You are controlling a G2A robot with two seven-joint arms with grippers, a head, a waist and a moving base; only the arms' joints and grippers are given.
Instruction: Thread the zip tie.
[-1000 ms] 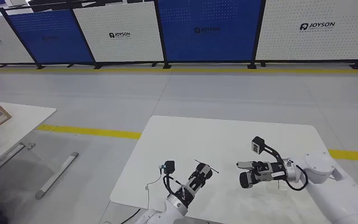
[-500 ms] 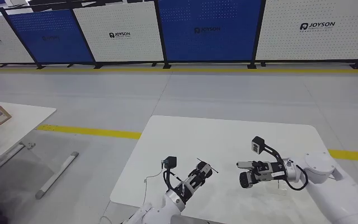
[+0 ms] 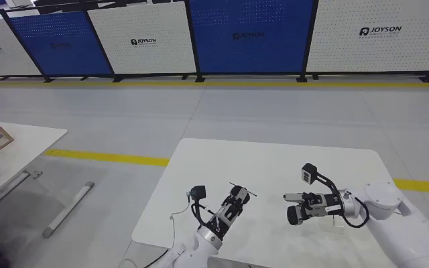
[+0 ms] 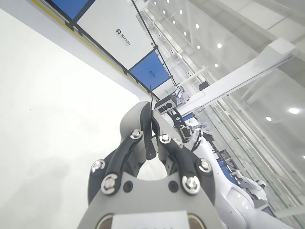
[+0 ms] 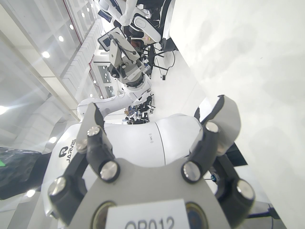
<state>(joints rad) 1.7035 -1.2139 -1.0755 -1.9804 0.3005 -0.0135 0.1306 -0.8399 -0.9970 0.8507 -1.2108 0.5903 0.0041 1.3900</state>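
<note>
Zip tie (image 4: 150,95), apparently lying crosswise, pinched by left gripper (image 4: 149,117) (right gripper (image 5: 157,103) gapes).

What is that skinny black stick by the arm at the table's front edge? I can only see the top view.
Observer: It's the zip tie. The left wrist view shows the left gripper shut on it, pinching it between its fingers.
Operator: Is it made into a loop yet?
Observer: The end sticking out from between the fingers is a straight strip, and no loop shows there.
Operator: Is the other one holding something too?
Observer: No. The right wrist view shows the right gripper open, with nothing between its fingers.
</note>
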